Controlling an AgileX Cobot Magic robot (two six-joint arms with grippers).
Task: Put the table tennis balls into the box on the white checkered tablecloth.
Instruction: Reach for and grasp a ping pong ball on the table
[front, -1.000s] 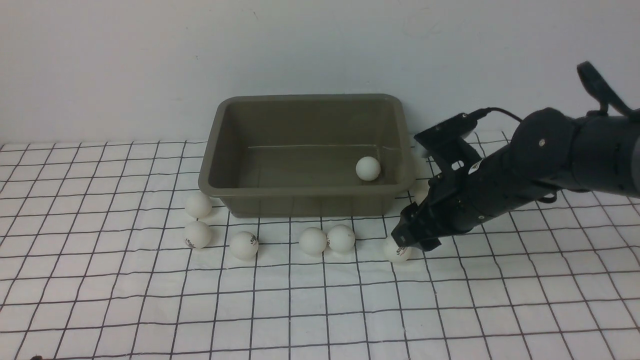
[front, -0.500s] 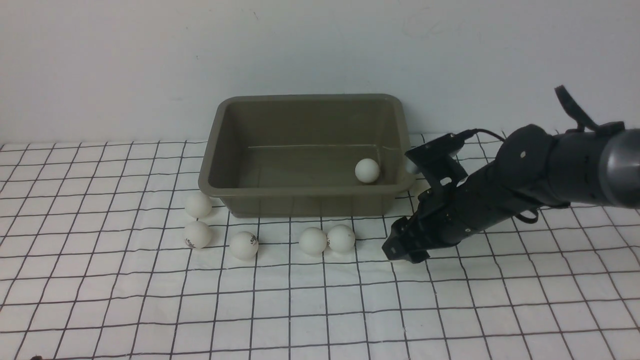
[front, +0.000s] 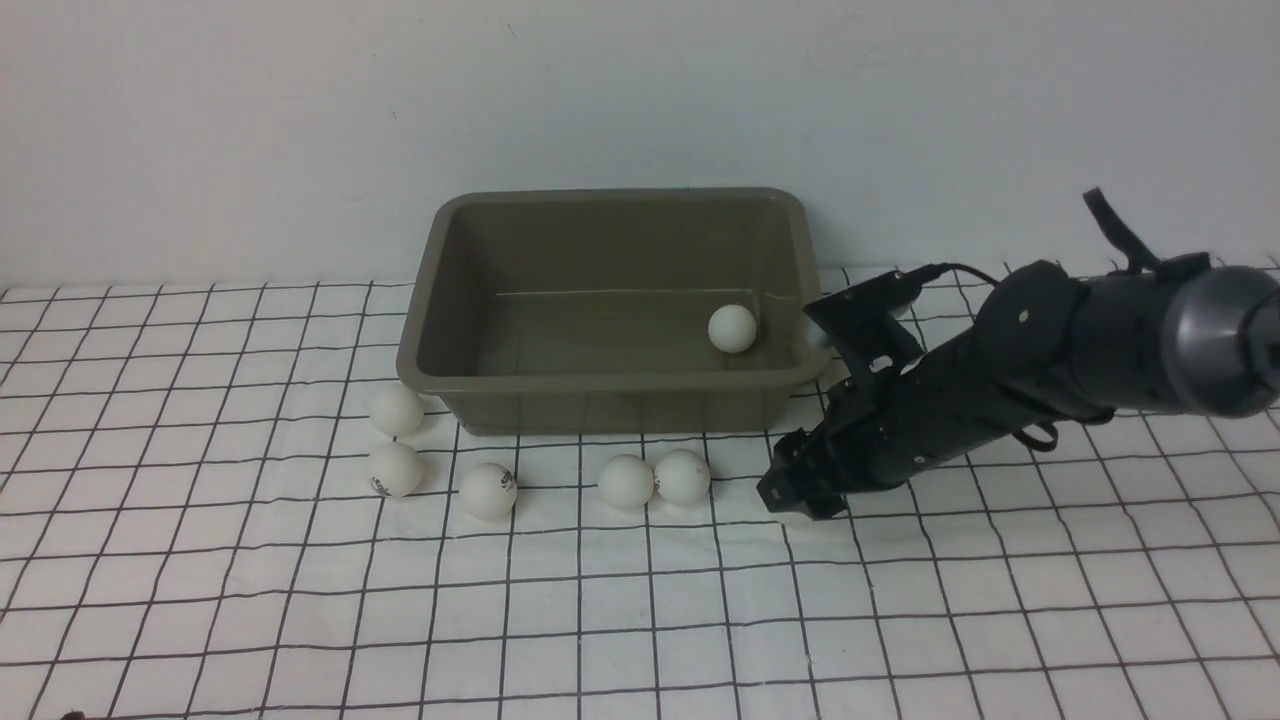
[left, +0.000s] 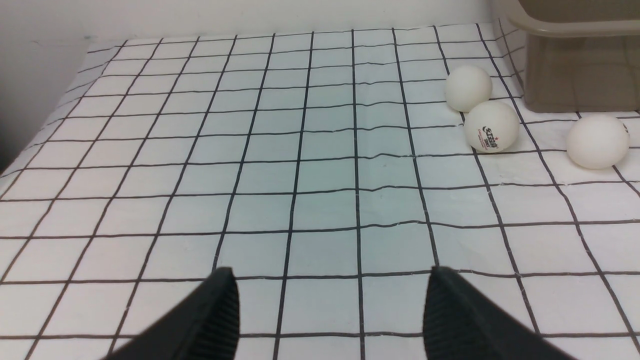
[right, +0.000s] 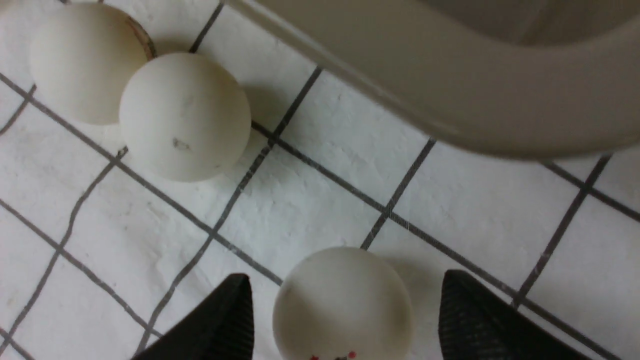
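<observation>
White balls (front: 488, 490): one lies in the box (front: 610, 381), five on the tablecloth (front: 640, 620), a sixth between the released fingers (right: 220, 325) of the right gripper (front: 797, 503); left gripper (left: 330, 280) likewise released, empty.

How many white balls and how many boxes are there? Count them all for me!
White balls: 7 in view, one inside the box, one at the right tool; the arm may hide more.
Box: 1
Total: 8
</observation>
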